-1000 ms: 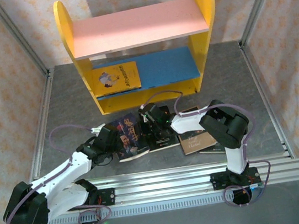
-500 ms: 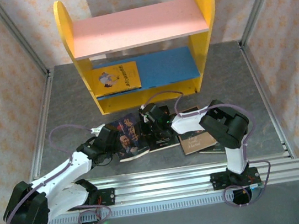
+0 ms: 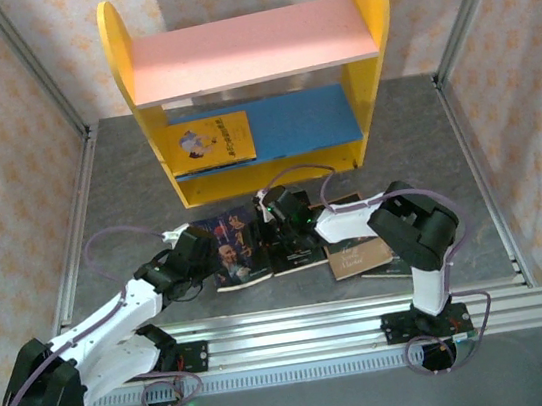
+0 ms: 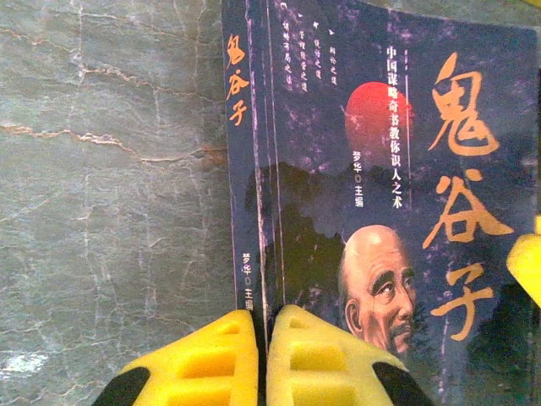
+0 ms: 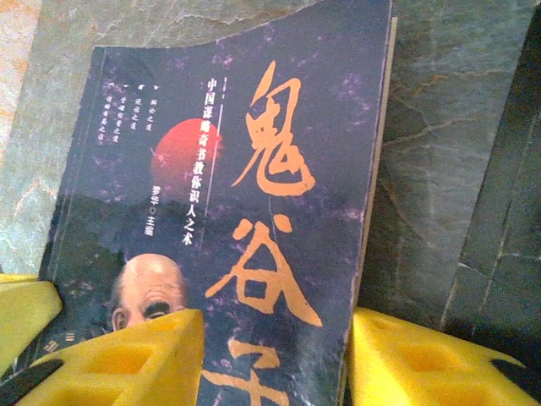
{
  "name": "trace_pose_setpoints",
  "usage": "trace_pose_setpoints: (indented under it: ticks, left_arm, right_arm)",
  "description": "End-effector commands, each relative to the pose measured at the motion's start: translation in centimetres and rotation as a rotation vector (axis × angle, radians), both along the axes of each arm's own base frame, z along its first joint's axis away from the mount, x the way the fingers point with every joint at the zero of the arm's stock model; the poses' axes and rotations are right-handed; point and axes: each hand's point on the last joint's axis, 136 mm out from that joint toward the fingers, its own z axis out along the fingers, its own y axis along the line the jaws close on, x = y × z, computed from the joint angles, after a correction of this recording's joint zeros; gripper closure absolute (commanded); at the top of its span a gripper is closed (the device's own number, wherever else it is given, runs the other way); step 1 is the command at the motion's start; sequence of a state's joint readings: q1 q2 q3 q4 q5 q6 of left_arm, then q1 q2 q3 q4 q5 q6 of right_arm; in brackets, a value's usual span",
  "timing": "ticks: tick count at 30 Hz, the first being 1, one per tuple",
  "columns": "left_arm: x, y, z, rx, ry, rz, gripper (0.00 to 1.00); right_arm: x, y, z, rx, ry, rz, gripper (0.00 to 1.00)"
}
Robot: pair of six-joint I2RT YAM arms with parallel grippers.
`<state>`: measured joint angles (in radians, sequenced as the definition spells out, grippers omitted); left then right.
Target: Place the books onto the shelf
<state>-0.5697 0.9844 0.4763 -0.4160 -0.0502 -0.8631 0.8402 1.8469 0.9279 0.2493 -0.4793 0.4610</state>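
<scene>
Dark book lies flat on the tabletop, long axis toward the shelf, spine leftward beside bare stone. Left tool pressed together at the spine; right tool spread astride the opposite edge.

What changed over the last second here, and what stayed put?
The left gripper closed on the dark book at its spine edge, its arm shifting a little. The right gripper, at the book's opposite edge, opened its jaws wider. The yellow book on the shelf and the other books on the table stayed as they were.
</scene>
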Motion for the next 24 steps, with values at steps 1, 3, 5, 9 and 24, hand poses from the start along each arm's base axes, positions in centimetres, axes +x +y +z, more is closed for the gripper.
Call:
trace_pose_setpoints:
  ticks: [1,3,5,9,24]
  left_arm:
    - [0.6,-0.2,1.6,-0.001,-0.058,-0.008,0.94]
    - [0.5,0.0,1.8,0.004,-0.062,-0.007,0.94]
    - [0.4,0.1,1.9,0.008,-0.061,-0.006,0.94]
    - [0.2,0.3,1.8,0.013,-0.054,-0.005,0.93]
    - [0.4,0.1,1.8,0.001,-0.064,-0.012,0.93]
  right_arm:
    - [-5.0,-7.8,-8.7,-0.332,0.254,-0.022,0.52]
    - [-5.1,-8.1,-8.8,-0.34,0.257,-0.018,0.52]
    - [-5.1,-8.0,-8.7,-0.34,0.258,-0.014,0.52]
    - [-4.8,-7.7,-7.9,-0.323,0.244,-0.018,0.5]
    - [-5.2,-3.3,-6.2,-0.292,0.224,0.067,0.47]
